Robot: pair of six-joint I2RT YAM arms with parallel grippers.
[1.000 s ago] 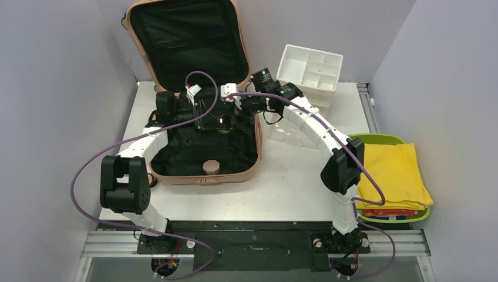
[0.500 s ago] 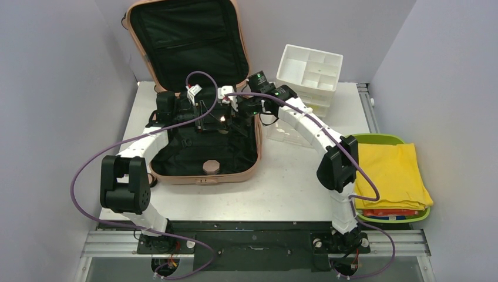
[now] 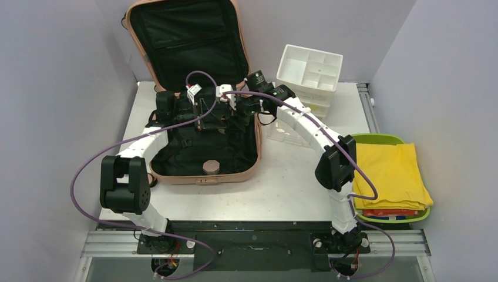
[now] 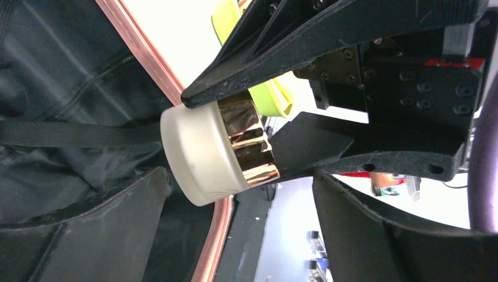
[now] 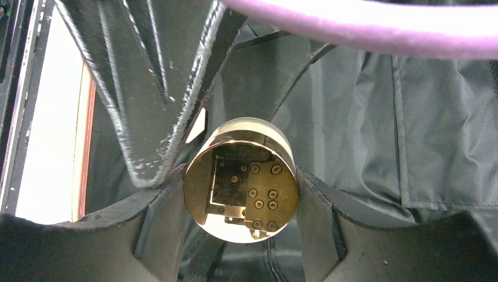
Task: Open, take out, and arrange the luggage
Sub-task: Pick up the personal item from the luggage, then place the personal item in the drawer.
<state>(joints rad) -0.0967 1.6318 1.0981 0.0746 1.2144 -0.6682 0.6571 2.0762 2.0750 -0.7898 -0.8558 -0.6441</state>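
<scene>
The salmon-pink luggage (image 3: 202, 178) lies open on the table, its lid standing up at the back and its lining black. Both grippers meet over its right half around a small jar with a white body (image 4: 199, 153) and a mirror-gold end (image 5: 241, 188). My right gripper (image 5: 241, 226) is shut on the jar, one finger pressed on each side. My left gripper (image 4: 238, 200) is open, its fingers (image 4: 106, 229) standing apart from the jar. In the top view the left gripper (image 3: 212, 116) and right gripper (image 3: 234, 113) overlap, and the jar is mostly hidden.
A small jar with a brown octagonal lid (image 3: 211, 166) lies in the luggage near its front wall. A white compartmented organizer (image 3: 309, 70) stands at the back right. A lime-green tray (image 3: 376, 139) holding folded yellow cloth (image 3: 393, 170) sits at the right edge.
The right arm has moved left with the jar, its fingers still closed on it. The left gripper's fingers are still apart.
</scene>
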